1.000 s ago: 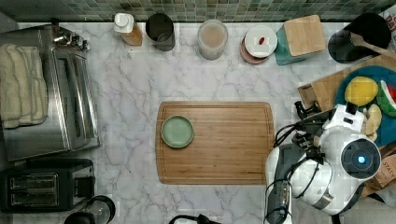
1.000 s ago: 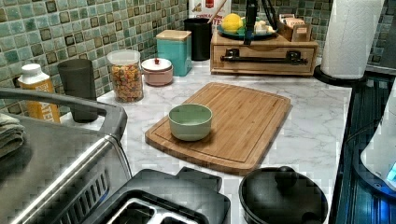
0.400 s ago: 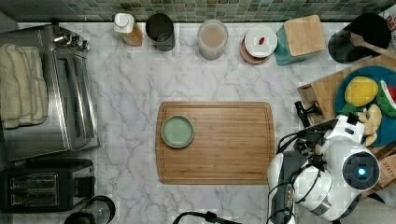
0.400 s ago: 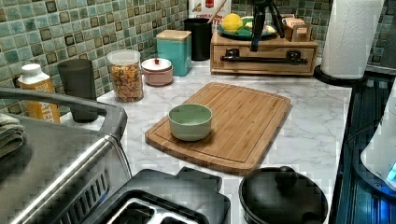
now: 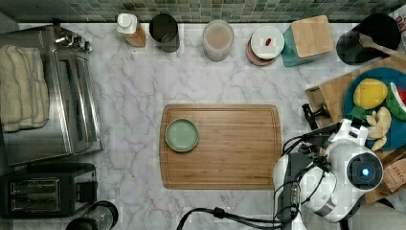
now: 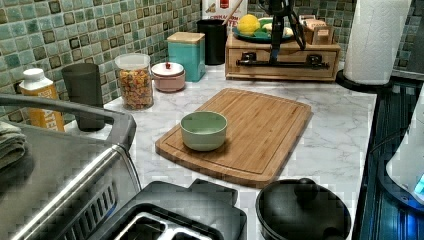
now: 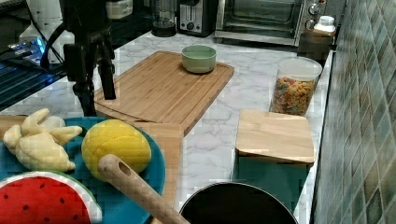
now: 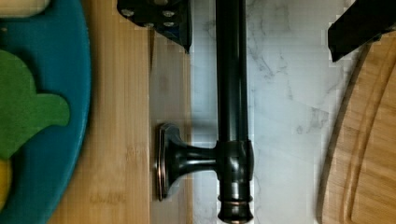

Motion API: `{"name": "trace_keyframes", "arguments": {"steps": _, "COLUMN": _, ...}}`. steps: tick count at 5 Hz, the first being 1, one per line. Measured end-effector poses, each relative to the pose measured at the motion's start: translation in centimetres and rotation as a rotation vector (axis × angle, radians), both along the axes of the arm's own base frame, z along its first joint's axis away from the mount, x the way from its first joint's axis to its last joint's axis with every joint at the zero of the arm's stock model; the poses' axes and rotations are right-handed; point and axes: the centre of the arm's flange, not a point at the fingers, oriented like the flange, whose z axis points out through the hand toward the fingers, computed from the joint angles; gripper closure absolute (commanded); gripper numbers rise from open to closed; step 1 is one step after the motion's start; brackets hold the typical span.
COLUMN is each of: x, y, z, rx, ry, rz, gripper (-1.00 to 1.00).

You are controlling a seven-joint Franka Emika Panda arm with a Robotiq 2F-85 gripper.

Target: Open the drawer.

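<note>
The drawer (image 6: 282, 49) is the front of a light-wood box at the back of the left view, and it looks shut flush. Its long black bar handle (image 6: 260, 63) (image 8: 231, 93) runs across the front on two posts. My gripper (image 6: 276, 56) (image 8: 259, 37) has come down from above and stands open above the bar. One finger (image 8: 159, 18) is on the drawer-front side and the other finger (image 8: 359, 21) is over the marble. In the right view the gripper (image 7: 97, 95) hangs just in front of the box's edge. In the top view the arm (image 5: 335, 177) covers most of the handle.
A blue plate of toy fruit (image 5: 378, 110) sits on the drawer box. A darker cutting board (image 5: 220, 146) with a green bowl (image 5: 181, 134) lies right in front of the handle. A paper towel roll (image 6: 375, 40) stands at the left view's right of the box; jars line the tiled wall.
The gripper has dropped a little and is now above the bar. The drawer has not moved.
</note>
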Motion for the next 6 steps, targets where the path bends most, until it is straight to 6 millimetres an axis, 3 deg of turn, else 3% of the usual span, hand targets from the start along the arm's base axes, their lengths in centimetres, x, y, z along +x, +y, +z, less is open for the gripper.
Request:
{"name": "trace_keyframes", "arguments": {"steps": 2, "x": -0.3, "y": -0.2, "z": -3.7, "rx": 0.007, "ry": 0.002, "rz": -0.035, "gripper": -1.0}}
{"name": "trace_keyframes", "arguments": {"steps": 4, "x": -1.9, "y": -0.7, "z": -4.7, "rx": -0.021, "ry": 0.067, "rz": 0.007, "gripper": -1.0}}
{"name": "trace_keyframes", "arguments": {"steps": 6, "x": -2.1, "y": -0.3, "z": -5.3, "rx": 0.017, "ry": 0.109, "rz": 0.043, "gripper": -1.0}}
